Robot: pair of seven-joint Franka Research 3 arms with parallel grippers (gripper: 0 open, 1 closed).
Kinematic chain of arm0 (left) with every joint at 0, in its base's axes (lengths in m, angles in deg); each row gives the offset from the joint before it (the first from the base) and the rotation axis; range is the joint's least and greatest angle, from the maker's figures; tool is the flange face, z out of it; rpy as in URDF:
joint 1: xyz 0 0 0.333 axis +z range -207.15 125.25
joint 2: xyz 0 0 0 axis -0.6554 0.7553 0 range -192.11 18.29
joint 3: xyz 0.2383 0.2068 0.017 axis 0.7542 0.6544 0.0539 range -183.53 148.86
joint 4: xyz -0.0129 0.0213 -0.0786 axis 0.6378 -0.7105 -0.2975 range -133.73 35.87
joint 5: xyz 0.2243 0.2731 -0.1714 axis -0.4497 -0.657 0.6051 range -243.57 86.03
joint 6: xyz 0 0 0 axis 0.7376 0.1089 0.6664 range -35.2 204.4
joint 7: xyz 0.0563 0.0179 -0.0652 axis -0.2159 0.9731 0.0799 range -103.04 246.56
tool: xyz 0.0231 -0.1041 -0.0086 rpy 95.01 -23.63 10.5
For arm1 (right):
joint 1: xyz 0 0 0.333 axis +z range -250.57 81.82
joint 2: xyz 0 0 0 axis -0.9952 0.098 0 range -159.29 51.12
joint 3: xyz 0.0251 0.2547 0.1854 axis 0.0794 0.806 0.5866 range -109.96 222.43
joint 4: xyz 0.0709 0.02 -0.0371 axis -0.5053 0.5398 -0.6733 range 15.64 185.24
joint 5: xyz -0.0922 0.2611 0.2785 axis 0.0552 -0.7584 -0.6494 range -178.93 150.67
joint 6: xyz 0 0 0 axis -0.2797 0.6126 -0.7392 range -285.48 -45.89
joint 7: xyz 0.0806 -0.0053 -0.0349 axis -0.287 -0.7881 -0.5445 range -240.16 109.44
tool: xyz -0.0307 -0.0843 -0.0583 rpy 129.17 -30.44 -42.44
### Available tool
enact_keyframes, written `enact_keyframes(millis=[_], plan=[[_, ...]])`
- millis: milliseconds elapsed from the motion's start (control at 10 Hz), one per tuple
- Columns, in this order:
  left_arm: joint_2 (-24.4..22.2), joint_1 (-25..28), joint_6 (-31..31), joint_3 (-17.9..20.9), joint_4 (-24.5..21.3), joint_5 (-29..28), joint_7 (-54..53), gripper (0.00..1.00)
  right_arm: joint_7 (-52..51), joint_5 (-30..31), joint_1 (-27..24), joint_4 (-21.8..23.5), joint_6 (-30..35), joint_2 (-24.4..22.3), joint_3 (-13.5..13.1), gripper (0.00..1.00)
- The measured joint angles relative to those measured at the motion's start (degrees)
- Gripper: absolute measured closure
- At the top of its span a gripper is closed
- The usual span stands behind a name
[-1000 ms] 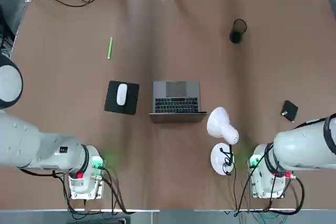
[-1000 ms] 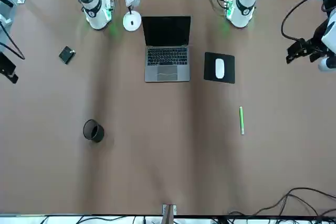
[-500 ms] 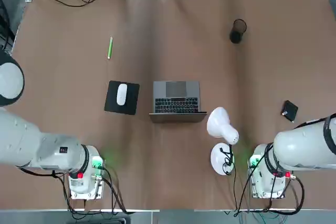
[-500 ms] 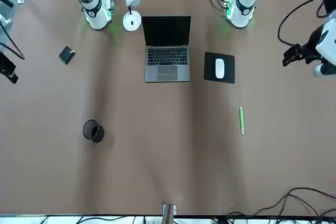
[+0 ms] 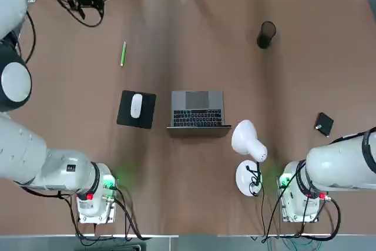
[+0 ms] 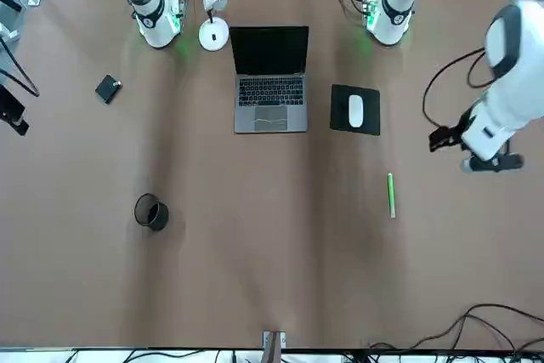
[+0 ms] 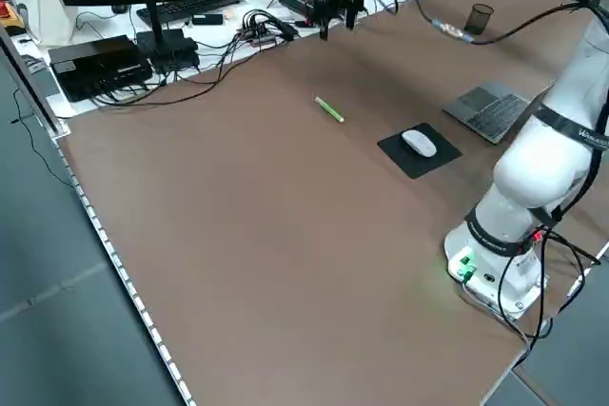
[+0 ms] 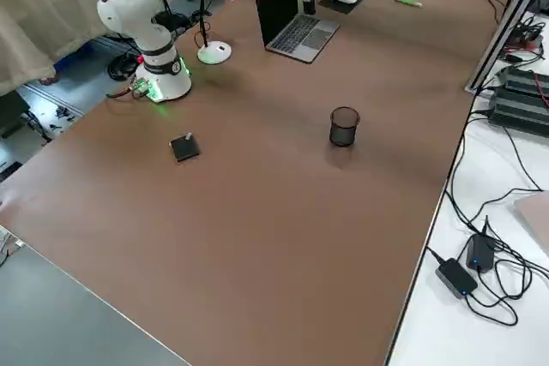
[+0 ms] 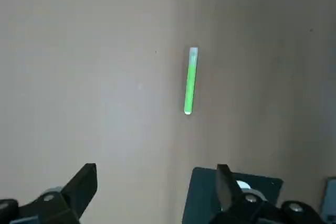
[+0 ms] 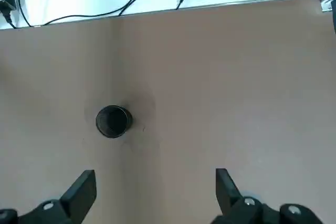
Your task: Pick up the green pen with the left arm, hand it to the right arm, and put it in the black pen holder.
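While the green pen (image 9: 191,81) lies flat on the table (image 5: 194,186), toward the far left and beyond the mouse pad (image 5: 126,116), the task stands at its 1st step: the left arm getting to the pen. The left gripper (image 9: 157,174) is up in the air over the left part of the table, its 2 fingers spread wide with nothing between them, and its wrist view takes in the whole pen. The right gripper (image 10: 156,174) is raised over the right side, its 2 fingers also wide apart and holding nothing; that arm looks to be waiting its turn. The black pen holder (image 5: 266,34) stands upright at the far right, well apart from the pen, its mouth facing up.

The next move calls for the left gripper to line up over the pen, turn so that its fingers straddle the thin barrel, and come down almost to the tabletop before closing. Being so slim, the pen could roll or slip if 1 finger meets it first. A grip toward 1 end would probably serve best, leaving length free for the right gripper at the handover. The laptop (image 5: 198,110), right of the mouse pad, seems no hindrance.
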Motion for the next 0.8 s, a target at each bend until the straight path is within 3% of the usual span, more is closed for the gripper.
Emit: enact_keyframes(millis=[200,500,800], plan=[[2.6,-0.3,7.1,-0.1,-4.6,0.0,0.0,0.00,0.0,0.0,0.0,0.0,0.0,0.0,-0.1,0.00],[9.6,-1.2,23.3,-0.2,-11.2,0.0,0.1,0.00,0.0,0.0,0.0,0.0,0.0,0.0,-0.1,0.00],[17.6,-1.4,36.0,-0.6,-12.8,0.0,0.1,0.00,0.0,0.0,0.0,0.0,0.0,0.0,-0.1,0.00]])
